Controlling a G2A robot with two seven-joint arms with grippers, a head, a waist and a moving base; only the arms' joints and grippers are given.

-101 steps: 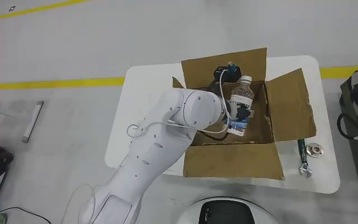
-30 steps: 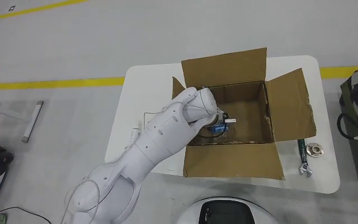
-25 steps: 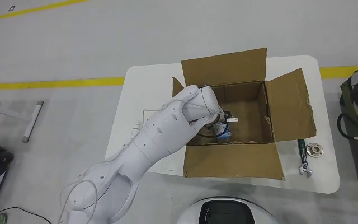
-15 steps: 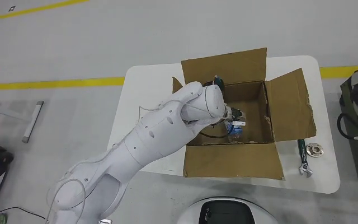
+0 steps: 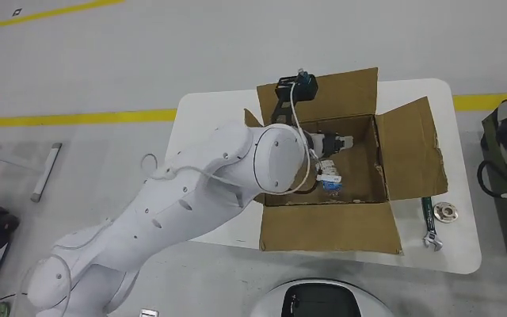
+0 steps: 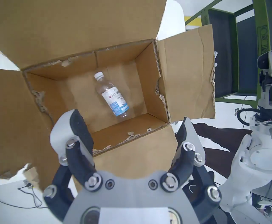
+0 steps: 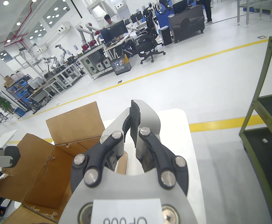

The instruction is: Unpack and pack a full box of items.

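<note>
top view looks down, left wrist close into box (image 6: 184, 74), right wrist past it

Bright, even light is filling the whole room. In the right wrist view, round ceiling lamps (image 7: 56, 9) are glowing in rows, and the pale floor (image 7: 212, 70) is reflecting them softly. In the top view the table (image 5: 206, 111) is looking almost white, and shadows on it are staying weak. The walls of the box (image 6: 148, 84) are shading its bottom a little, while the bottle (image 6: 112, 99) is catching small highlights. In both wrist views, straight lines are bending near the edges.
</note>
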